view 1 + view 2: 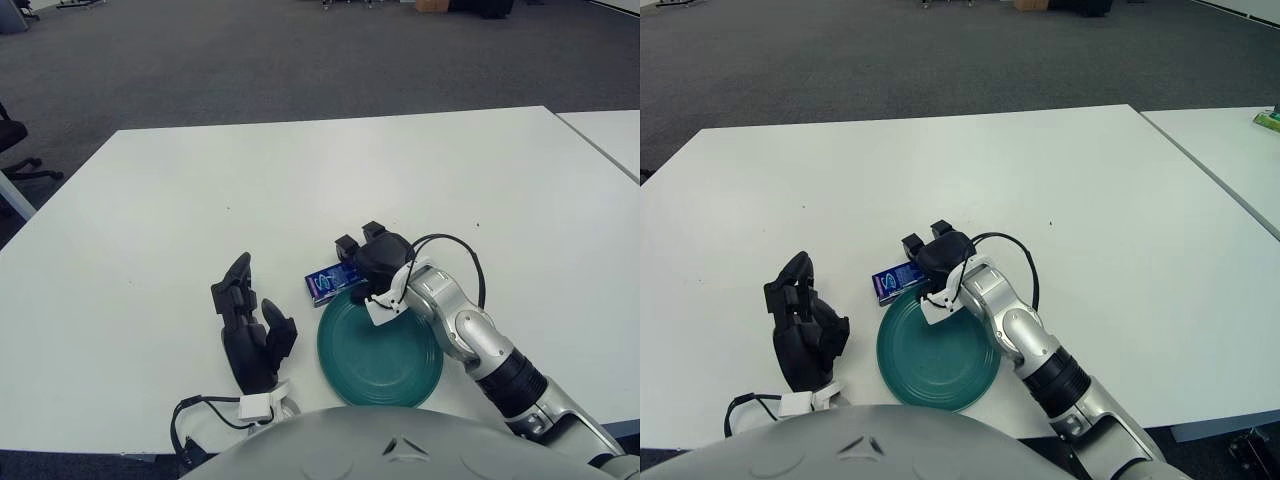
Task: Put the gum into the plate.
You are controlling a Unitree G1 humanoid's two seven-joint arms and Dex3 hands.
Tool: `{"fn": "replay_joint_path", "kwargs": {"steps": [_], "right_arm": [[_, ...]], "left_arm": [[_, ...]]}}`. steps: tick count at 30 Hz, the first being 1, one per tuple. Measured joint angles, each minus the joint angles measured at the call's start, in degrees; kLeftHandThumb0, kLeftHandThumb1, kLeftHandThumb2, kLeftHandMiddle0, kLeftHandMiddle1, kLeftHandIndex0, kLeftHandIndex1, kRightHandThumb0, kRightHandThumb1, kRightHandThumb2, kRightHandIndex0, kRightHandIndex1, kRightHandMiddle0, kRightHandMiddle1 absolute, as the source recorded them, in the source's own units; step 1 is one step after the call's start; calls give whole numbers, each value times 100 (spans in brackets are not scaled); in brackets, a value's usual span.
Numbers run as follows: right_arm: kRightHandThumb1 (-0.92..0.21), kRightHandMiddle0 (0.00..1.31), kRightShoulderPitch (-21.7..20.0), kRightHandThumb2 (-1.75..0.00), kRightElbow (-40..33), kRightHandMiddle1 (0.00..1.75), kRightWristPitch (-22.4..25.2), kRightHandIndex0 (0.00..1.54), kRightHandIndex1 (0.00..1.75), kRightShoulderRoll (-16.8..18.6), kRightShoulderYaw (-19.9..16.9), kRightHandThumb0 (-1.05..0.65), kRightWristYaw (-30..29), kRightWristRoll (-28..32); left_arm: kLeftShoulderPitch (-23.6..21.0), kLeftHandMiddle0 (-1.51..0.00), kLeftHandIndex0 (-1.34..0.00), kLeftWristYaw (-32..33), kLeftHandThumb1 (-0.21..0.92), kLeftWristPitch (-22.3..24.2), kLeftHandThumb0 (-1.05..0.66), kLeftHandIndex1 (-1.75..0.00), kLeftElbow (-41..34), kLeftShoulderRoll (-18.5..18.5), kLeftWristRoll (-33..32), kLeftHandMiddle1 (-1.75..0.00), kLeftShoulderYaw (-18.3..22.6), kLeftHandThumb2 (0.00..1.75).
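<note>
The white bench (pixel 150 200) lies wide and bare on my left and far ahead. My left hand (pixel 250 335) shows near its front edge, left of the plate, fingers loosely spread and holding nothing. The gum (pixel 330 282) lies flat on the bench, just beyond the far-left rim of the green plate (pixel 380 365). My right hand (pixel 368 258) is over it, touching; I cannot tell whether it grips.

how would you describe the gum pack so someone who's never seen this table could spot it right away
On the white table, find the round teal plate near the front edge. The gum lies just past the plate's far-left rim, under the fingers of the right hand, with the left hand further left. It is a small flat dark-blue rectangular pack with light print, the only boxy thing there.
</note>
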Motion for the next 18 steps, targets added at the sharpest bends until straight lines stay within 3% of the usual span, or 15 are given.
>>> {"fn": "replay_joint_path", "kwargs": {"steps": [4,7,12,18], "right_arm": [[-62,26,83,-96,3,174,-43,10,175,-40,49,-50,-220,24],[-61,34,120,-94,5,175,-103,11,175,-100,95,-44,-378,25],[-62,37,123,-93,9,175,-167,8,175,-180,156,-41,-500,24],[-71,32,99,-80,106,175,-204,4,175,-206,231,-39,-614,17]], "left_arm": [[1,-41,-28,40,92,44,-87,-117,-5,0,11,-32,-2,89],[4,-39,-29,78,92,88,-88,-119,-18,0,46,-38,-2,89],[8,-35,-28,140,92,130,-88,-119,-29,1,80,-48,-2,89],[8,-34,-26,142,92,172,-86,-115,-32,2,93,-54,-7,89]]}}
